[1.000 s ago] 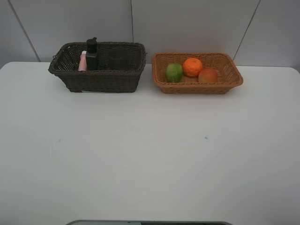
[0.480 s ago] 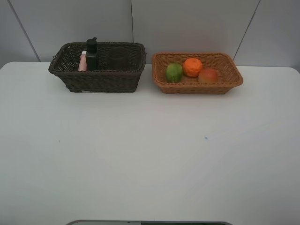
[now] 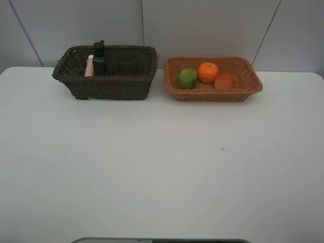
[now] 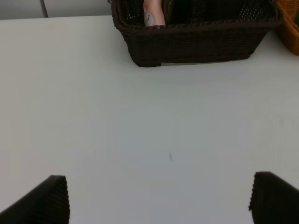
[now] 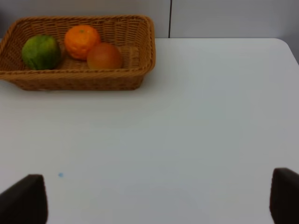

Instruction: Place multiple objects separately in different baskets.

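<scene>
The dark brown basket [image 3: 106, 87] stands at the back left with the black pump bottle [image 3: 99, 59] and the pink white-capped bottle [image 3: 89, 66] upright inside. The light tan basket [image 3: 212, 94] stands to its right and holds the green fruit [image 3: 188, 78], the orange [image 3: 208, 72] and the red-yellow fruit [image 3: 225, 81]. The translucent pink cup does not show. Neither gripper appears in the high view. In the left wrist view my left gripper [image 4: 159, 200] is open and empty, well short of the dark basket [image 4: 196, 44]. In the right wrist view my right gripper [image 5: 159, 196] is open and empty, short of the tan basket [image 5: 79, 79].
The white table [image 3: 162, 162] runs from the baskets to the front edge. A grey panelled wall [image 3: 202, 25] stands right behind the baskets. A small dark speck [image 3: 222, 149] marks the table right of centre.
</scene>
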